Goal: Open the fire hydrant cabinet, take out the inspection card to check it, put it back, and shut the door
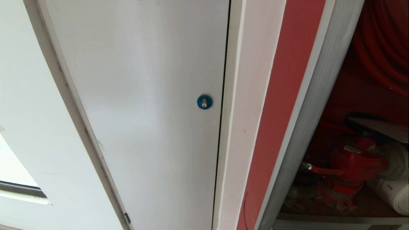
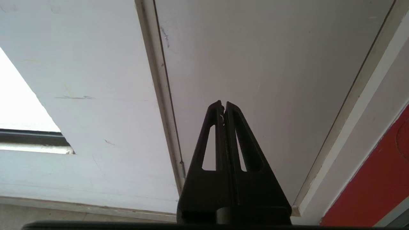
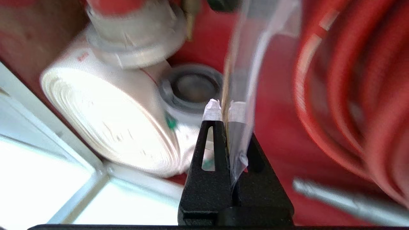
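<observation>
Clear-sleeved inspection card (image 3: 246, 95) was pinched in the shut right hand (image 3: 223, 110) inside the fire hydrant cabinet (image 1: 306, 127); withdraw slowly, clear of hose reel (image 3: 351, 95). Left hand (image 2: 223, 105) shut, empty.

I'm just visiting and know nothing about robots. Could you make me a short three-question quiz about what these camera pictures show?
1. True or false: the right gripper is pinching the inspection card.
2. What colour is the small round lock on the white panel? A green, B blue, C yellow.
3. Fill in: beside the red valve inside the fire hydrant cabinet lies a rolled white ____.

Key: 1 true. 2 B. 3 hose. The left gripper is shut on nothing, facing the white panel.
</observation>
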